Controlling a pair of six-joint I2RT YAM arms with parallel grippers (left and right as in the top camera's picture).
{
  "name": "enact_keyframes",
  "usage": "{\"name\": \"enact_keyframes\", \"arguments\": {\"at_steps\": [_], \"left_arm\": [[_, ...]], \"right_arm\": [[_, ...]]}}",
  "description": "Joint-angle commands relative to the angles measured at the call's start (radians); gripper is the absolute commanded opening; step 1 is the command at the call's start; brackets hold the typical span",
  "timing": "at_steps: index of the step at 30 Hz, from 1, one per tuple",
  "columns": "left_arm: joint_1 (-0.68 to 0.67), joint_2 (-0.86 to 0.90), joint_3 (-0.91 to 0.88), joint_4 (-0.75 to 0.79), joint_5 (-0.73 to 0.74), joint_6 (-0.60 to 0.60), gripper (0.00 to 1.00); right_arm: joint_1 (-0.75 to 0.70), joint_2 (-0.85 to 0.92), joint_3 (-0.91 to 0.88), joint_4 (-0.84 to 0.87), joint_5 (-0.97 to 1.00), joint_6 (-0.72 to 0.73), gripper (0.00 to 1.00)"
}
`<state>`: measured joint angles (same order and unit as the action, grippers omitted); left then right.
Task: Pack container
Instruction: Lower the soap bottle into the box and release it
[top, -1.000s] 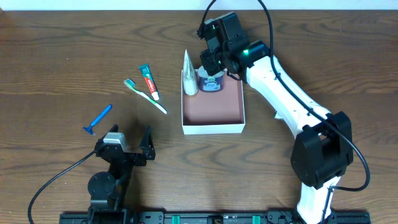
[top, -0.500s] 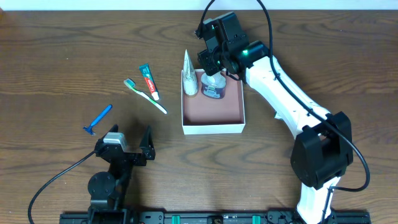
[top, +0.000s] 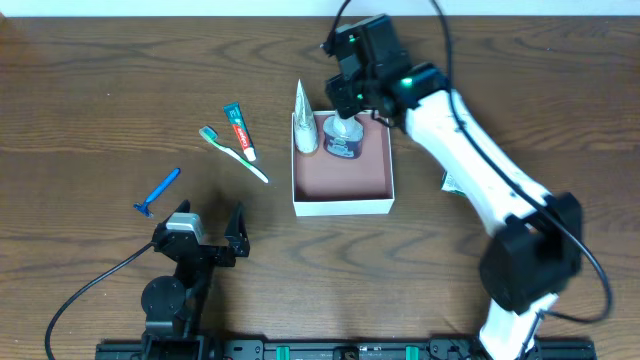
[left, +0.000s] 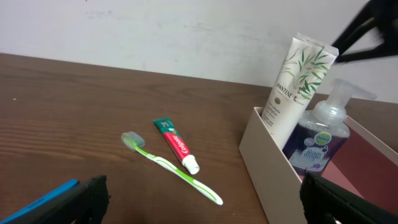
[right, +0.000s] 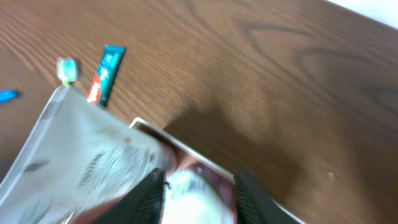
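The container (top: 344, 207) is a shallow white box with a pinkish-brown inside, at the table's middle. A white Pantene tube (top: 305, 120) leans in its far-left corner, and a clear pump bottle (top: 343, 140) with purple liquid stands beside it. My right gripper (top: 346, 103) hovers just above the bottle's pump, open. In the blurred right wrist view its fingers (right: 200, 186) flank the pump top (right: 198, 202). My left gripper (top: 207, 238) is open and empty near the front left. The left wrist view shows the tube (left: 300, 81), the bottle (left: 322, 142) and the box wall (left: 272, 167).
A toothpaste tube (top: 238, 131), a green toothbrush (top: 236, 156) and a blue razor (top: 158, 191) lie on the table left of the box. They also show in the left wrist view: toothpaste (left: 176, 144), toothbrush (left: 175, 169), razor (left: 37, 199).
The pump bottle came down and now stands in the box beside the tube. My right gripper has let go of it and risen; the left arm has not moved.
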<state>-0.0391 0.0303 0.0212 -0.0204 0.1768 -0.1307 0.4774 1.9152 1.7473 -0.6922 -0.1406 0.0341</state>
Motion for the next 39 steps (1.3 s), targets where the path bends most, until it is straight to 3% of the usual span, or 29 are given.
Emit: {"name": "enact_keyframes", "arguments": {"at_steps": [1,2,3,8,11,24,39], "left_arm": [[0.005,0.0,-0.017,-0.035,0.01,0.002,0.98],[0.005,0.0,-0.017,-0.035,0.01,0.002,0.98],[0.005,0.0,-0.017,-0.035,0.01,0.002,0.98],[0.005,0.0,-0.017,-0.035,0.01,0.002,0.98],[0.005,0.0,-0.017,-0.035,0.01,0.002,0.98],[0.005,0.0,-0.017,-0.035,0.01,0.002,0.98],[0.005,0.0,-0.017,-0.035,0.01,0.002,0.98]], "right_arm": [[-0.025,-0.143,0.021,-0.061,-0.005,0.073,0.16],[-0.031,-0.164,0.021,-0.097,-0.005,0.085,0.05],[-0.037,-0.182,0.021,-0.139,-0.004,0.095,0.01],[-0.055,-0.198,0.012,-0.339,0.019,0.117,0.02],[-0.05,-0.192,-0.039,-0.357,0.02,0.155,0.01],[-0.045,-0.192,-0.386,-0.023,-0.108,0.324,0.01],[-0.038,-0.183,-0.567,0.264,-0.122,0.381,0.01]]}}
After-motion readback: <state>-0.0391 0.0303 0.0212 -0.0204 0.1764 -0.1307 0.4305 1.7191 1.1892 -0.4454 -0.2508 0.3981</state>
